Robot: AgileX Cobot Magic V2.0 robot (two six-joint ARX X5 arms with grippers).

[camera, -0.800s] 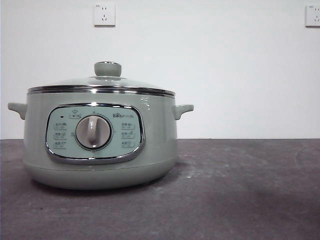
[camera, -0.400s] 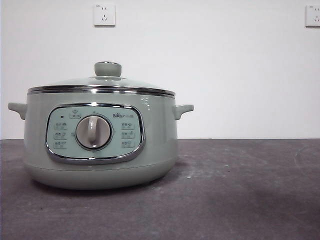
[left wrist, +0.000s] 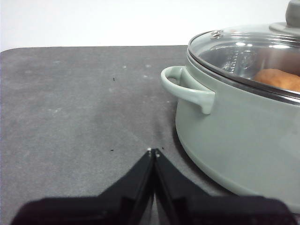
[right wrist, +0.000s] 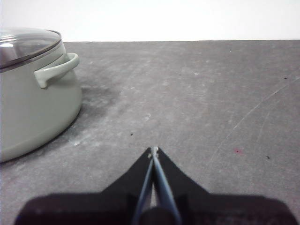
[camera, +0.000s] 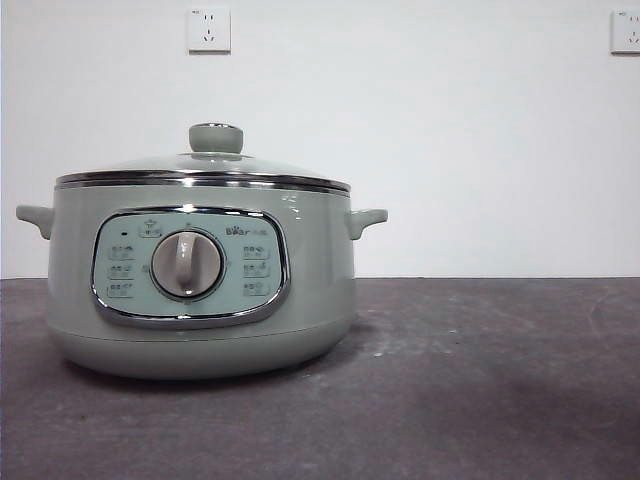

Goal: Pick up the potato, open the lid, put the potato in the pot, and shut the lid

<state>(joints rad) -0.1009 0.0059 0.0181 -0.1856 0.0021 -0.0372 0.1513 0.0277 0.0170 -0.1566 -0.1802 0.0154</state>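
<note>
potato (left wrist: 280, 78) inside lidded pot (camera: 200, 280), clear of jaws

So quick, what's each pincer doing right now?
Left pincer: closed, holding nothing, beside the pot.
Right pincer: closed, holding nothing.

one pot (camera: 200, 290), one lid (camera: 205, 165), apparently one potato (left wrist: 280, 79)

the pot (camera: 200, 275) carries one legible mark: the brand word "bear" printed at the upper right of its control panel (camera: 189, 266), beside two small characters too tiny to read. the little symbols ringing the dial (camera: 186, 264) are also too small to make out.
</note>
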